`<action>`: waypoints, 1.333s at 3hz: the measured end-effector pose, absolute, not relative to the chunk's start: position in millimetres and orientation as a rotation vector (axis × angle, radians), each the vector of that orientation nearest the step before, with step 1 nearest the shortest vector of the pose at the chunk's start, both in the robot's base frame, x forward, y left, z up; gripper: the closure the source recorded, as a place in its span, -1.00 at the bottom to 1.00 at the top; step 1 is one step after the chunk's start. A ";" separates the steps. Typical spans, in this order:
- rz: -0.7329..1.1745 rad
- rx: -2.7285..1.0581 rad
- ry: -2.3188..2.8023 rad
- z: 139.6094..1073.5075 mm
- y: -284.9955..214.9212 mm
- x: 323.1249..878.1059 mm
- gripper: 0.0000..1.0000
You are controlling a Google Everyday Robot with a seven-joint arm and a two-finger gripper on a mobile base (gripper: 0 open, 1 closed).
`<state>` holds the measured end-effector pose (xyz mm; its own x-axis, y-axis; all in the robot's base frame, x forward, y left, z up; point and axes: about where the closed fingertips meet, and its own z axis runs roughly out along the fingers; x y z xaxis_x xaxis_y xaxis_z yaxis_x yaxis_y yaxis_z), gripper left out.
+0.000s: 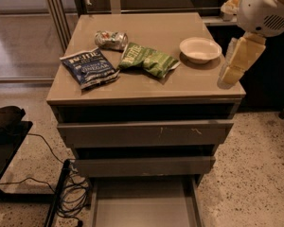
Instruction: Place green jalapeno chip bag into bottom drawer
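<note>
A grey-tan cabinet top (146, 86) fills the upper middle of the view, seen from the front and above. It stands on a speckled terrazzo floor (255, 174). Behind its far left corner is a metal-framed glass partition (23, 32). A tangle of black cables (71, 193) lies on the floor below the near left corner.

On the top lie four things: two chip bags, one can and one bowl.
- The one green jalapeno chip bag (147, 60) lies flat near the middle of the top, crinkled, its white lettering at its left end.
- The one dark blue chip bag (89, 68) lies flat toward the left edge, just beside the green bag.
- The one crushed silvery can (111, 39) lies on its side behind both bags, close to the green bag's far left corner.
- The one white bowl (200, 49) sits upright toward the right edge, apart from the green bag, showing its white inside and the front of its outer wall.

Below the top are three drawers. The top drawer (144, 133) has a scratched front, and the middle drawer (144, 166) has a plain front. The bottom drawer (144, 205) is pulled out toward the viewer, showing a flat grey floor between thin side walls.

The white robot arm (265, 8) enters over the far right corner. Its pale yellow gripper (234, 63) hangs at the right edge, beside the bowl and well apart from the green bag. It is spread wide open.
</note>
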<state>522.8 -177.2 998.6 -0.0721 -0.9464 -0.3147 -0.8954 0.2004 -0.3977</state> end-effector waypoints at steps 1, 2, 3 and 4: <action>-0.134 -1.709 1.980 998.6 -177.1 522.8 -1.00; -0.102 -1.722 1.915 998.1 -165.4 533.1 -1.00; -0.004 -1.714 1.806 991.2 -143.0 560.7 -1.00; 0.084 -1.699 1.744 977.1 -126.2 586.4 -1.00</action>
<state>586.4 -126.2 977.1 0.0955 -0.8568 -0.5067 -0.9016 0.1413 -0.4089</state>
